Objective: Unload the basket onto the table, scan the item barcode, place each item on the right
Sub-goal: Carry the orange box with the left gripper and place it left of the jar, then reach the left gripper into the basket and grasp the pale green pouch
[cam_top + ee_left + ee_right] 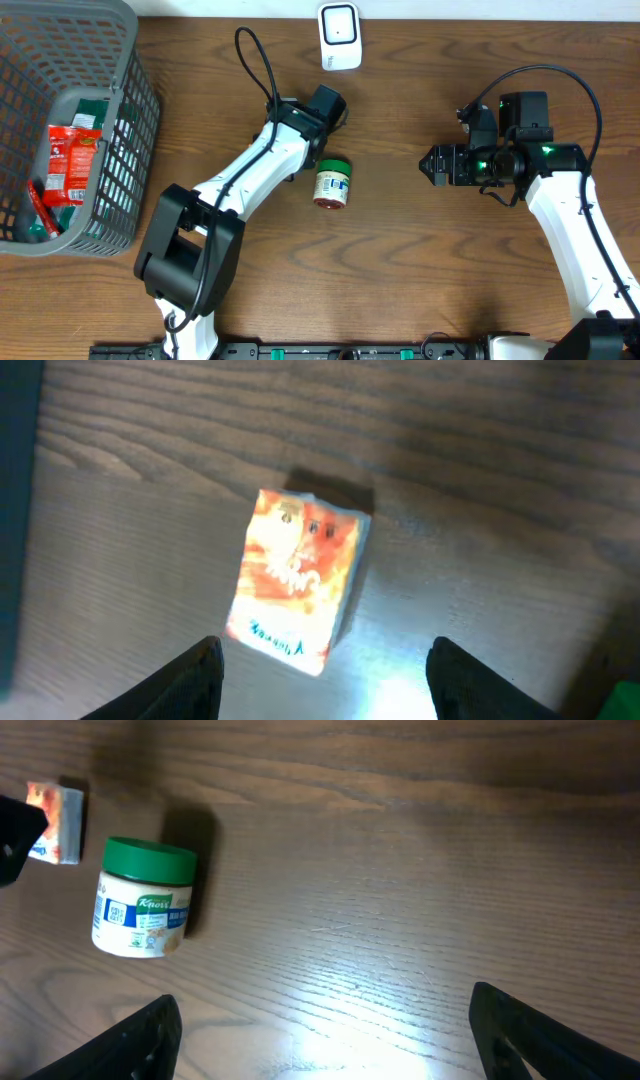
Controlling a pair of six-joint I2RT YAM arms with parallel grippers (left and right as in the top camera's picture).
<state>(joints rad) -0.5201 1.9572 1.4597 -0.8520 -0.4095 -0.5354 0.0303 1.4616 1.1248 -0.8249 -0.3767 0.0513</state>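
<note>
The wooden worktop (400,270) is bare across its middle and near side, with a broad free strip between the two arms. A grey mesh basket (130,130) fills the left end and holds red packets.

The left arm reaches diagonally toward the far edge. Its pincer (325,650) hangs open above a small orange carton (300,575), with a gap between each finger and the carton. The right pincer (325,1010) is also spread wide and holds nothing. It points left across open wood toward the jar.

A Knorr jar (332,183) lies on its side just beside the left forearm, its green lid toward the far edge.

A white scanner (339,37) sits at the far edge, near the centre, with clear wood between it and the left pincer.

The carton lies flat on the worktop directly under the left pincer, so it is hidden in the overhead view. In the left wrist view its printed orange face is up. Its long axis runs almost straight away from the fingers, tilted slightly to the right at the far end. The right wrist view shows it just beyond the jar, apart from it.
</note>
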